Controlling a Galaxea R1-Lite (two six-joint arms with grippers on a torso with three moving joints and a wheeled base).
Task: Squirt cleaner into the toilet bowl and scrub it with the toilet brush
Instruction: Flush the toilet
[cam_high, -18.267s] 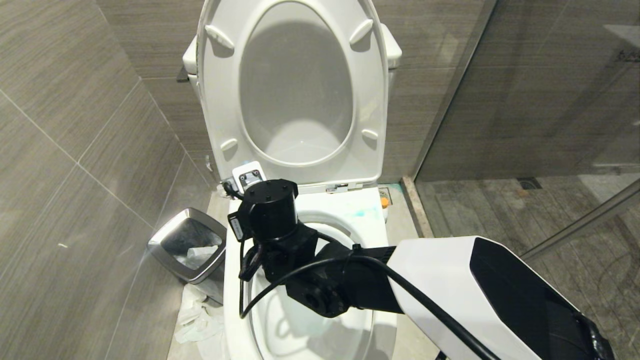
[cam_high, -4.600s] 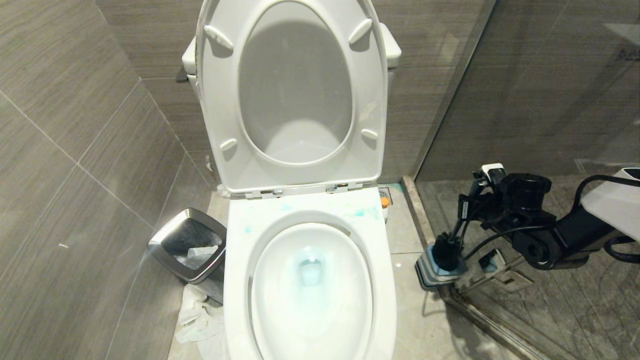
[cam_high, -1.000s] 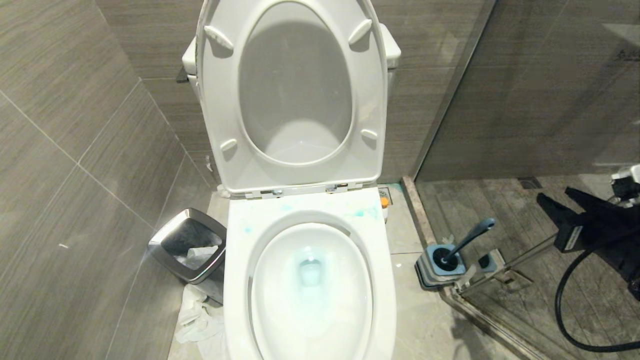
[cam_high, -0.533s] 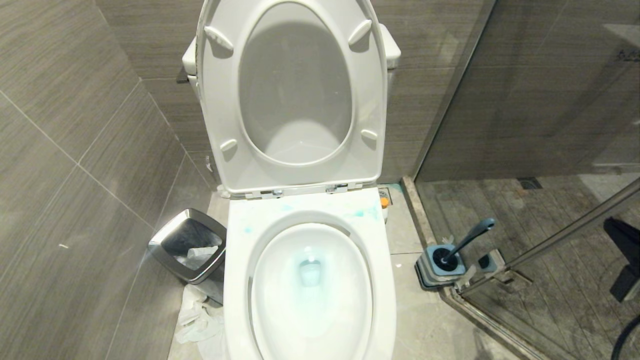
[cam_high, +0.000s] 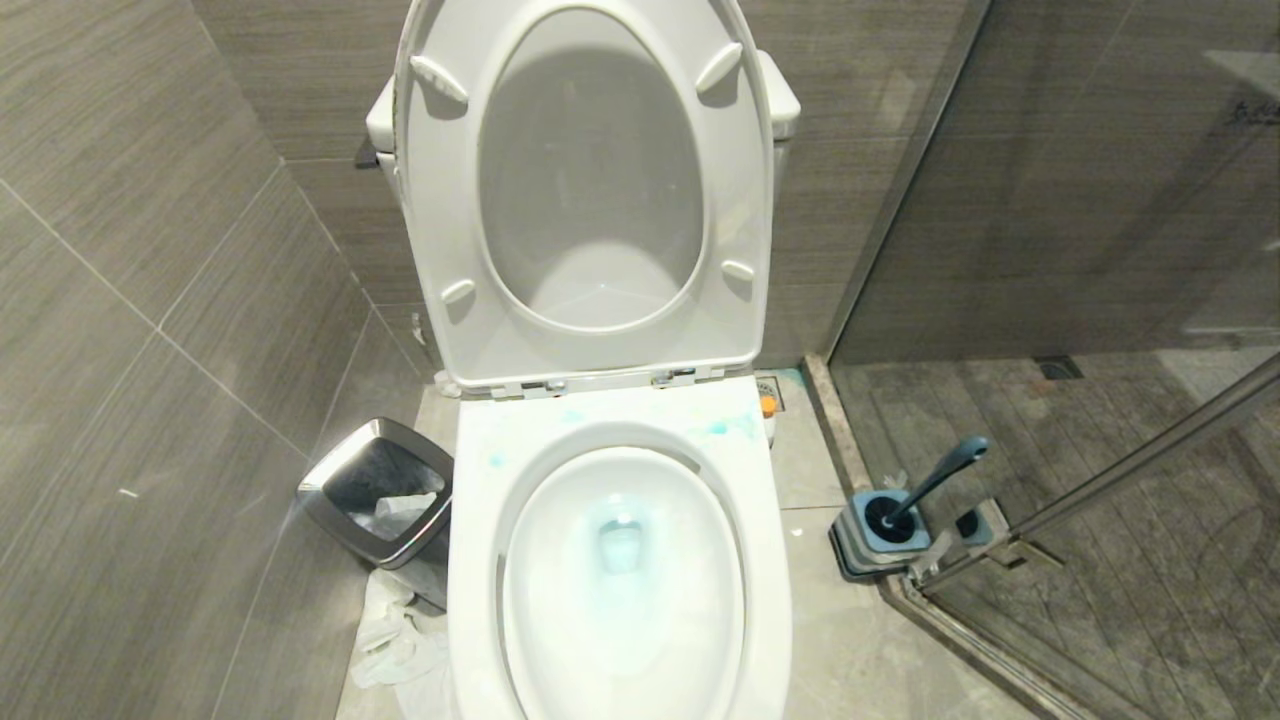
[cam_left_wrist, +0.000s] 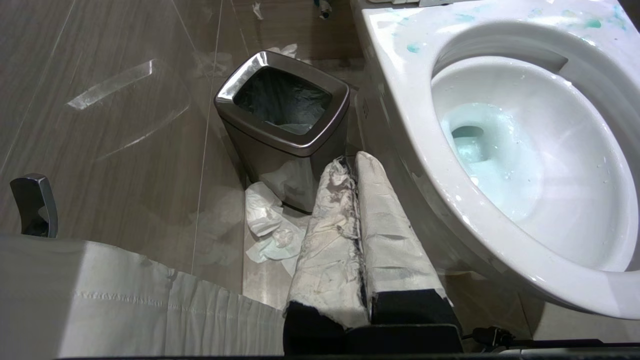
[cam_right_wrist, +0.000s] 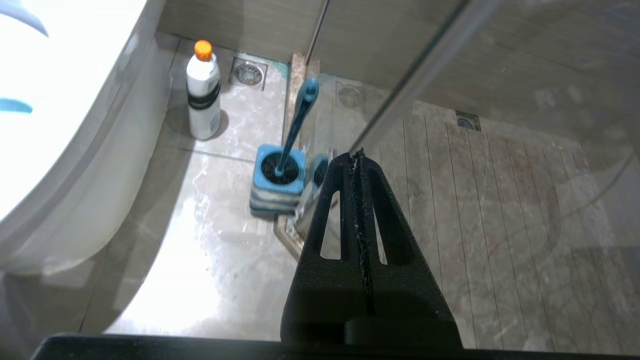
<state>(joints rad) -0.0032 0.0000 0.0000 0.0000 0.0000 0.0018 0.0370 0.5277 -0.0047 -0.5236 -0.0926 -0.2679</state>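
Note:
The white toilet bowl (cam_high: 470, 560) stands with seat and lid raised. Turquoise cleaner (cam_high: 722, 427) smears its back rim and tints the water; the left wrist view shows the same smears (cam_left_wrist: 413, 47) on the rim (cam_left_wrist: 415, 120). The teal-handled toilet brush (cam_high: 935, 478) leans in its square blue holder (cam_high: 850, 540) on the floor right of the toilet, free of any grip. In the right wrist view my right gripper (cam_right_wrist: 356, 153) is shut and empty, drawn back from the brush (cam_right_wrist: 298, 117). My left gripper (cam_left_wrist: 354, 160), wrapped in white, is shut beside the bowl.
A chrome-rimmed waste bin (cam_high: 378, 490) stands left of the toilet with crumpled tissue (cam_high: 395, 640) on the floor by it. A white bottle with an orange cap (cam_right_wrist: 203, 95) stands against the toilet's right side. A glass shower door with a metal rail (cam_high: 1130, 470) borders the brush holder.
My right arm has pulled back to the right and left the head view, its gripper closing on nothing. The brush stays in its holder. The left arm has not moved.

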